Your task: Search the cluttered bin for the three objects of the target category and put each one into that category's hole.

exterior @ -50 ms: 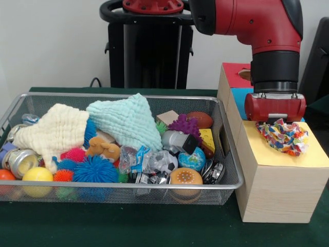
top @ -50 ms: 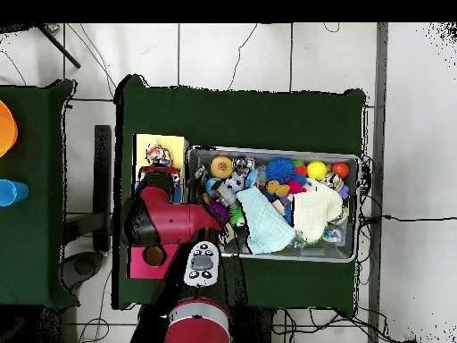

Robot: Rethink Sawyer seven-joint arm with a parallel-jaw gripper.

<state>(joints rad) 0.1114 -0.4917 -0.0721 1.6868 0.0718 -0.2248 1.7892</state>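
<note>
A multicoloured patterned cloth (exterior @ -50 ms: 284, 136) lies bunched on the yellow top (exterior @ -50 ms: 308, 157) of the wooden box, right under my gripper (exterior @ -50 ms: 275, 122). The cloth hides the gripper's tips, so its state does not show. In the overhead view the same cloth (top @ -50 ms: 158, 158) sits on the yellow panel (top @ -50 ms: 170, 143), just past the gripper head (top @ -50 ms: 159, 181). Two more cloths rest in the wire bin (exterior @ -50 ms: 128, 96): a cream one (exterior @ -50 ms: 54, 131) at the left and a mint one (exterior @ -50 ms: 128, 121) in the middle. From above they are the cream cloth (top @ -50 ms: 314, 213) and the mint cloth (top @ -50 ms: 263, 223).
The bin also holds spiky balls (exterior @ -50 ms: 95, 170), a yellow ball (exterior @ -50 ms: 37, 176), a brown plush (exterior @ -50 ms: 103, 149), a football (exterior @ -50 ms: 199, 119), a globe ball (exterior @ -50 ms: 193, 159) and cans (exterior @ -50 ms: 18, 162). Behind the yellow panel the box has blue (exterior @ -50 ms: 237, 98) and red (exterior @ -50 ms: 234, 74) sections.
</note>
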